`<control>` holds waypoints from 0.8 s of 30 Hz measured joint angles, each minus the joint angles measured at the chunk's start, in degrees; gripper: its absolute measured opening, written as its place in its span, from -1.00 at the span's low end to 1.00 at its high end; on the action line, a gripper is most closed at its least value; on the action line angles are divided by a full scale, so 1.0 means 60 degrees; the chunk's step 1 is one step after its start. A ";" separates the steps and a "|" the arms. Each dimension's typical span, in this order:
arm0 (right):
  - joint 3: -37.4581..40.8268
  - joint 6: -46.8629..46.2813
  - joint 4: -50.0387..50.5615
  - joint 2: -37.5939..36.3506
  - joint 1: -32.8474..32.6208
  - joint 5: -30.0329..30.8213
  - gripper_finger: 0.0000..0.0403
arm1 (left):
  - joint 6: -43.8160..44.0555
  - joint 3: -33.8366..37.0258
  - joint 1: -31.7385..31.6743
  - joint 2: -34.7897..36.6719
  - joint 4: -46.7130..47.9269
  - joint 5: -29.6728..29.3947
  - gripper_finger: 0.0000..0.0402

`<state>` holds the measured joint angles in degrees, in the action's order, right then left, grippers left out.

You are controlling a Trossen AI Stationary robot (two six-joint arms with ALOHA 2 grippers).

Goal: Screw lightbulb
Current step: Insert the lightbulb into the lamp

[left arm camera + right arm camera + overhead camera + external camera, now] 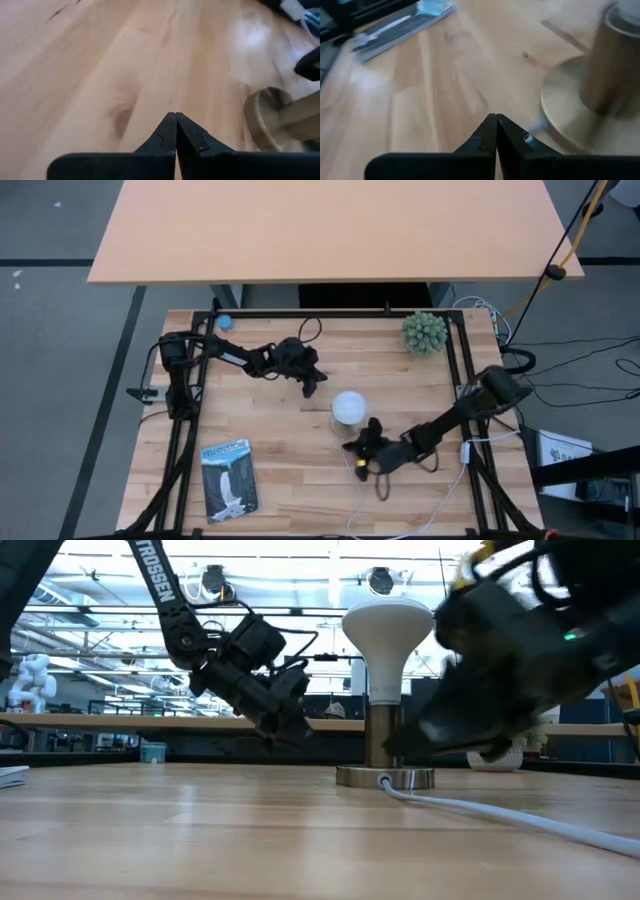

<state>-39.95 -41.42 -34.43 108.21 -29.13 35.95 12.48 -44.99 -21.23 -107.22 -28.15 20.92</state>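
The white frosted lightbulb (348,406) stands upright, its grey neck (386,686) in the brass socket post (382,738) on a round metal base (385,777) near the table's middle. My left gripper (314,385) is shut and empty, a little above the wood to the left of the bulb; its closed fingertips show in the left wrist view (175,118). My right gripper (357,448) is shut and empty, just near and right of the base; its closed fingertips show in the right wrist view (495,120).
A white cord (500,812) runs from the base toward the table's near right. A green spiky ball (424,332) sits at the far right. A booklet (229,479) lies at the near left. A small blue object (224,322) is at the far left.
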 joint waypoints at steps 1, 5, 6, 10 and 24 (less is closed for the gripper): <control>-0.0280 -0.0172 0.0320 0.0208 0.0037 0.0199 -1.00 | -0.0071 0.0025 -0.0020 0.0000 0.0020 0.0003 -1.00; -0.1038 -0.0982 0.1604 0.0743 0.0238 -0.0224 -1.00 | -0.0129 0.0231 0.0122 0.0004 -0.0032 -0.0028 -1.00; -0.1155 -0.1248 0.1855 0.0781 0.0255 -0.0478 -1.00 | -0.0129 0.0268 0.0165 0.0004 -0.0062 -0.0035 -1.00; -0.1234 -0.1862 0.2684 0.0624 0.0084 -0.0627 -1.00 | -0.0121 0.0313 0.0305 0.0004 -0.0203 -0.0120 -1.00; -0.1171 -0.2418 0.8531 -0.1685 -0.0296 -0.1819 -1.00 | -0.0092 0.0317 0.0375 0.0004 -0.0958 -0.0166 -1.00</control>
<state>-46.97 -55.93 16.76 98.10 -30.90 25.04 11.92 -43.09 -18.98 -107.20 -33.90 19.92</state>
